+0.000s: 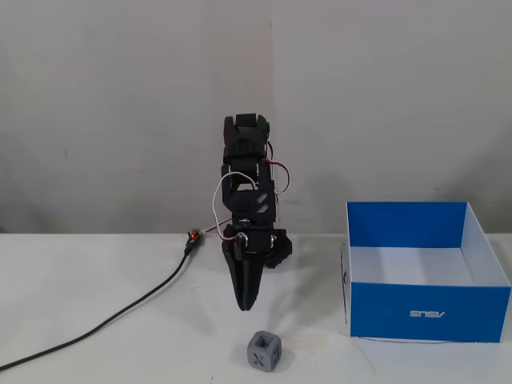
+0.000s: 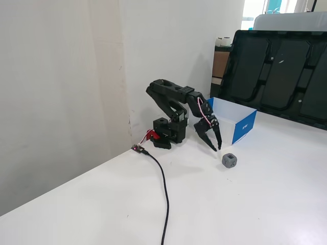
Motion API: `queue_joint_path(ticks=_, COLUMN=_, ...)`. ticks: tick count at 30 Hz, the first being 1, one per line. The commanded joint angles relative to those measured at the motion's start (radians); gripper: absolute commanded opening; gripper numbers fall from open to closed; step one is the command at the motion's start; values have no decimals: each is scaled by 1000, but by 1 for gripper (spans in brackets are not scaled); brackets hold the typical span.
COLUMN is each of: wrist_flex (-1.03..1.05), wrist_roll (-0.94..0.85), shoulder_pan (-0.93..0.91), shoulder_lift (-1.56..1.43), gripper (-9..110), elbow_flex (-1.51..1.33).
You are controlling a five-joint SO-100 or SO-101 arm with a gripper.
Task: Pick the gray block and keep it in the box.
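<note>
Small gray plastic cube with X mark [image 1: 265,352] sat on white counter [image 1: 120,320], just left of large blue-walled cardboard box [image 1: 428,312] in a fixed view, outside it. Black jaws [image 1: 245,306] pointed down near cube, apart from it, nearly closed, holding nothing

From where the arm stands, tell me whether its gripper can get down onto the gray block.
Probably yes. The gripper hangs just above and behind the gray block, nothing lies between them, and the box stands off to the side.
</note>
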State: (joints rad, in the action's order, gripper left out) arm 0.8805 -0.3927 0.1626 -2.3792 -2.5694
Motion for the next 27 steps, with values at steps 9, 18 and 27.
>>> queue_joint_path(ticks=9, wrist_flex=-5, wrist_roll=-100, shoulder_pan=37, shoulder_lift=270, gripper=11, elbow_flex=258)
queue_joint_path(ticks=18, wrist_flex=3, wrist_roll=-106, shoulder_pan=107, shoulder_lift=334, gripper=22, elbow_flex=245)
queue_joint_path(ticks=27, wrist_flex=35, wrist_roll=-163, shoulder_pan=86, shoulder_lift=399, gripper=26, elbow_flex=285)
